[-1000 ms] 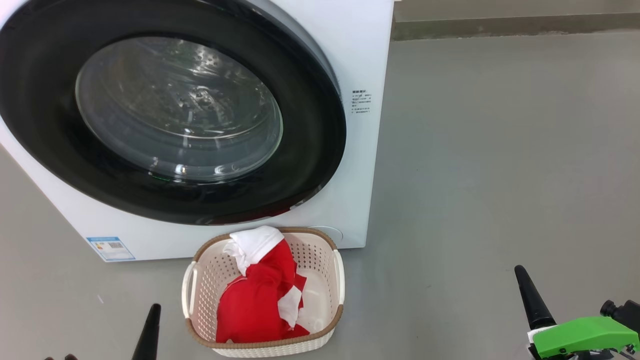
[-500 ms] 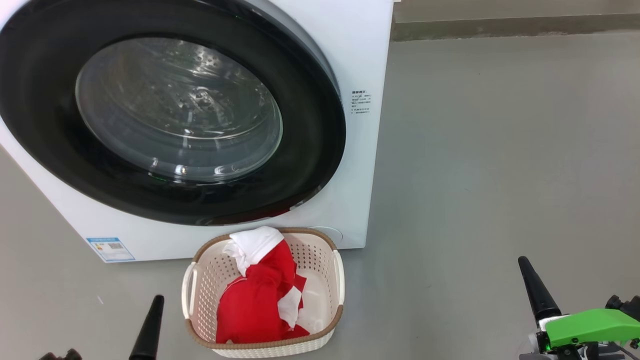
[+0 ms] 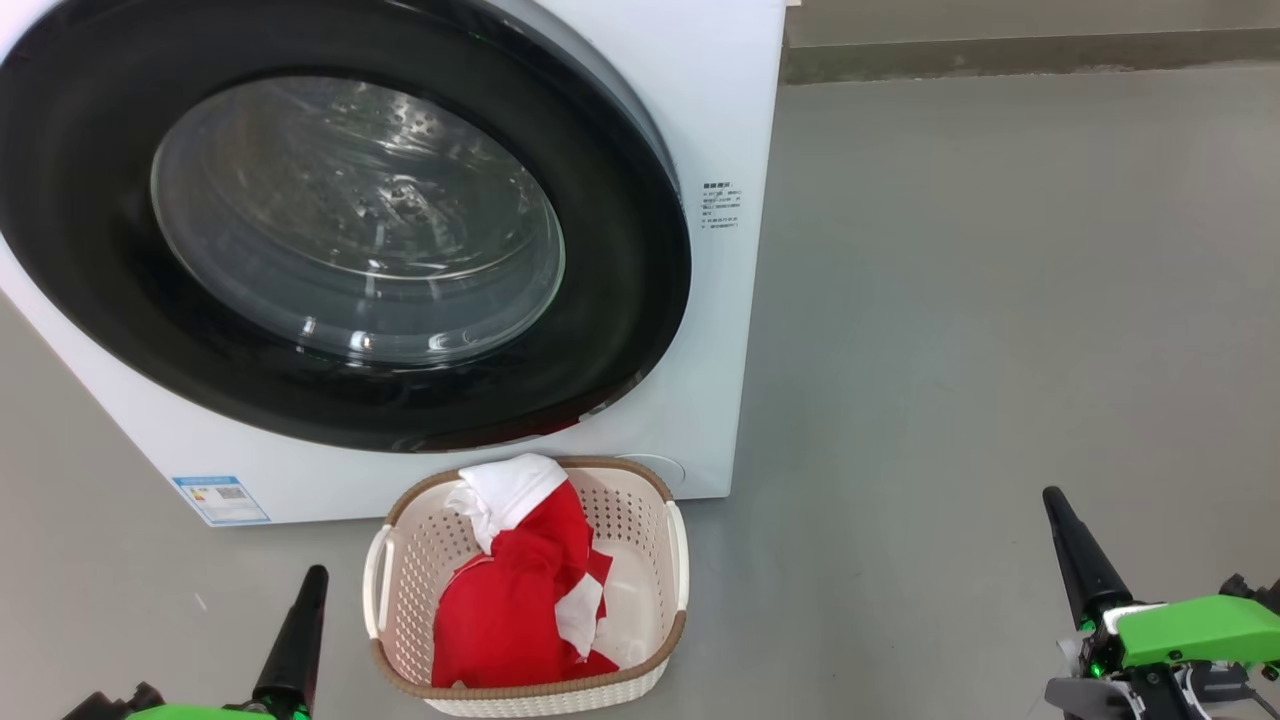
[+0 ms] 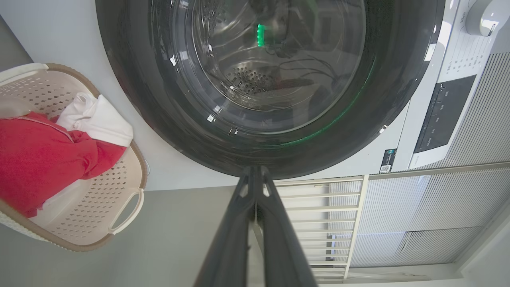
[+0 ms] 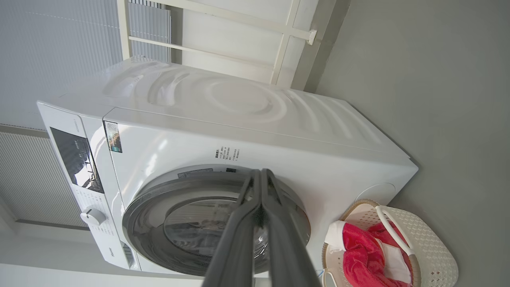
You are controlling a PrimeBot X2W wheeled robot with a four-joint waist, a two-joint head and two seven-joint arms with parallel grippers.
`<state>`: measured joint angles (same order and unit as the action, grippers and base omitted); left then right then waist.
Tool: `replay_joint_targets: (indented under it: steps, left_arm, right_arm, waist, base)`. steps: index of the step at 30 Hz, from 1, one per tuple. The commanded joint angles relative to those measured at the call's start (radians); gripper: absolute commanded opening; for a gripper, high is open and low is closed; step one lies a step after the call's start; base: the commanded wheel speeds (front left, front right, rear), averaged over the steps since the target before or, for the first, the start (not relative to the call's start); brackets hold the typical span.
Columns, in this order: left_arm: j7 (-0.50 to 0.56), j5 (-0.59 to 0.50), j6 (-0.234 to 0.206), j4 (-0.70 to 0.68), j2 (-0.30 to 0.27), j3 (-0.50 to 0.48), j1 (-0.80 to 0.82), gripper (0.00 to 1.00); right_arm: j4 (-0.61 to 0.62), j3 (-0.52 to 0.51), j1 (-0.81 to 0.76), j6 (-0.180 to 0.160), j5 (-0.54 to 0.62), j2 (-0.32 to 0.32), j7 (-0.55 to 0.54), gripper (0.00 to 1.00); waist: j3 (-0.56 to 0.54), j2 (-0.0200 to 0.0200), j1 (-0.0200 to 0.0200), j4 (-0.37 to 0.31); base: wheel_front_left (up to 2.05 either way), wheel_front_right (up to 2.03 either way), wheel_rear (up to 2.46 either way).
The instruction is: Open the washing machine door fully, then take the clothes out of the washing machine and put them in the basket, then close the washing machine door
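Observation:
The washing machine is a big white front-loader, and its door, black-rimmed with a clear glass bowl, lies flat against the front. In front of it on the floor stands the cream basket, holding the red and white clothes. My left gripper is shut at the lower left, just left of the basket. My right gripper is shut at the lower right, well clear of the machine. The left wrist view has the shut fingertips pointing at the door, with the basket to the left. The right wrist view has shut fingertips before the machine.
Grey floor stretches to the right of the machine up to a wall base. The control panel and a knob sit on the machine's front. White railing and slatted panels stand beside it.
Both grippers have moved up in the head view, with more of their green mounts showing. The door, basket and clothes have not moved.

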<state>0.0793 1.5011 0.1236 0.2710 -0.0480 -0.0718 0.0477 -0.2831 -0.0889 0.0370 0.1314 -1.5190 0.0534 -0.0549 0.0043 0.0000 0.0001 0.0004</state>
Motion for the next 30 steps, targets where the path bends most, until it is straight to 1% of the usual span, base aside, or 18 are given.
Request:
replay_joint_targets:
  steps: [1, 8, 30]
  left_arm:
    - [0.012, 0.030, 0.007, -0.026, -0.007, -0.036, 0.046, 0.00]
    - [0.035, 0.107, 0.007, -0.026, -0.002, -0.043, 0.060, 0.00]
    - [0.035, 0.107, 0.007, -0.026, -0.002, -0.043, 0.060, 0.00]
  right_arm:
    - [0.034, 0.012, 0.054, -0.001, -0.032, 0.016, -0.012, 0.00]
    - [0.040, 0.002, 0.068, -0.001, -0.112, 0.017, -0.036, 0.00]
    - [0.040, -0.004, 0.069, -0.001, -0.107, 0.012, -0.042, 0.00]
  waist:
    - [0.000, 0.0000, 0.0000, 0.000]
    - [-0.001, 0.0000, 0.0000, 0.000]
    - [-0.001, 0.0000, 0.0000, 0.000]
  base:
    - [0.00, 0.00, 0.00]
    - [0.00, 0.00, 0.00]
    - [0.00, 0.00, 0.00]
